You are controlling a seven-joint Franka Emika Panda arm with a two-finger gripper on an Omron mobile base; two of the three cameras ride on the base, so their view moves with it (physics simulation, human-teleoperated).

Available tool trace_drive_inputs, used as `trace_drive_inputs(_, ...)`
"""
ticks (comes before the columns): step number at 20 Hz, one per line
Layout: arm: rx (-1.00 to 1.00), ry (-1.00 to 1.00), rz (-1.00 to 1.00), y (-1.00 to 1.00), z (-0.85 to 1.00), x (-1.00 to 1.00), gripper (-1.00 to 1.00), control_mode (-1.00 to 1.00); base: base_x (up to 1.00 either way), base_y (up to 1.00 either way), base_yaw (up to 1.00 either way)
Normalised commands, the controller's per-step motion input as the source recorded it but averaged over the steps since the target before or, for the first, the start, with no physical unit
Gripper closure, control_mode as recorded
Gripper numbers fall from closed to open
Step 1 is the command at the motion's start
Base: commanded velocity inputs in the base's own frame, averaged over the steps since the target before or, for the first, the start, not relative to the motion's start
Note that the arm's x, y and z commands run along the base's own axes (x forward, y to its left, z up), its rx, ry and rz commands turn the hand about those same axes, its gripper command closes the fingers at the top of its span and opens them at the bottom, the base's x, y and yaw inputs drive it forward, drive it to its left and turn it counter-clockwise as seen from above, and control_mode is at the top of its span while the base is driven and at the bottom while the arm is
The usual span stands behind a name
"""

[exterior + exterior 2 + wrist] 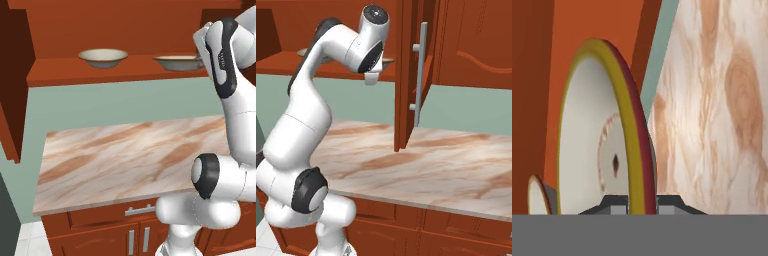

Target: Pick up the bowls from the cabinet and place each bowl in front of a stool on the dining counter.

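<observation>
Here the gripper (643, 202), low in the hand view, pinches the rim of the right bowl (177, 62) on the cabinet (115, 70) shelf at upper right; glazed, stiff and probably slippery.

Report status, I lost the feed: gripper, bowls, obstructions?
Gripper shut on right bowl rim. Left bowl on cabinet shelf. Open cabinet door close right.

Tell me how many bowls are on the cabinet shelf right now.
2. The left bowl sits free on the cabinet shelf; the right bowl sits further right, its rim pinched by the end effector.
</observation>
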Motion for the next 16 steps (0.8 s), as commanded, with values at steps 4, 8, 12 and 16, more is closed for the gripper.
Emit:
trace_drive_inputs(4, -0.04, 0.00, 0.00, 0.51, -0.15, -1.00, 1.00, -1.00, 0.00, 0.00, 0.00)
trace_drive_inputs(8, -0.01, 0.00, 0.00, 0.45, -0.17, -1.00, 1.00, -1.00, 0.00, 0.00, 0.00)
trace_drive_inputs(12, 0.00, 0.00, 0.00, 0.28, -0.09, -0.78, 1.00, -1.00, 0.00, 0.00, 0.00)
trace_drive_inputs(16, 0.00, 0.00, 0.00, 0.28, -0.17, -0.75, 1.00, -1.00, 0.00, 0.00, 0.00)
